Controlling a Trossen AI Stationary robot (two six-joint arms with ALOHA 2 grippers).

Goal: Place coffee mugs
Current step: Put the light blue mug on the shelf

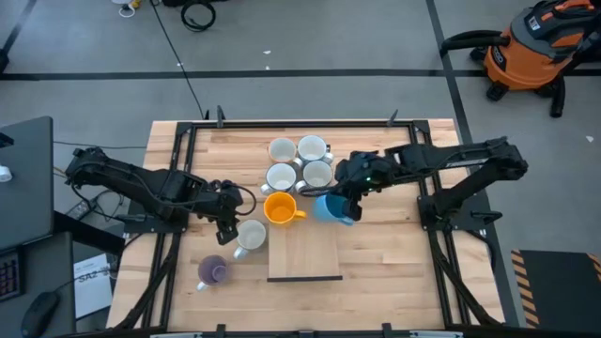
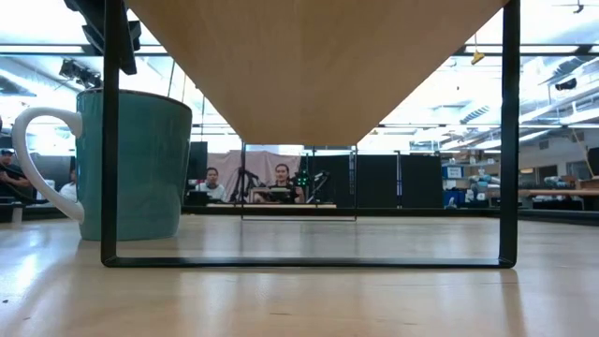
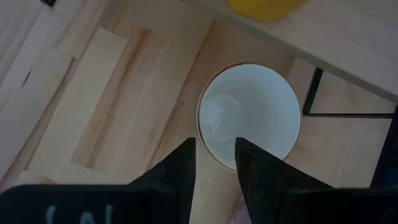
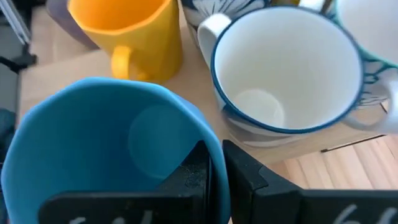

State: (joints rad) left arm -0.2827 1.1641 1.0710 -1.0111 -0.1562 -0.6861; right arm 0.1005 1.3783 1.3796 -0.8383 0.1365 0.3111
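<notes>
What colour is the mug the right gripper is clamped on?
Bright blue mug, inside and out; the right gripper pinches its rim. Best seen in the right wrist view.

Blue mug (image 4: 118, 143) — yellow mug (image 4: 134, 31) — blue-patterned white mug (image 4: 286, 68)

Butcher-block table (image 1: 394, 253) with a raised wooden shelf (image 1: 303, 252) on a thin black frame near its centre. On the shelf's far part stand four white mugs (image 1: 298, 161) in a tight square, with a yellow-orange mug (image 1: 279, 208) just in front. A teal mug (image 1: 250, 234) stands on the table just left of the shelf; a purple mug (image 1: 213, 271) sits farther left (handle outward).
</notes>
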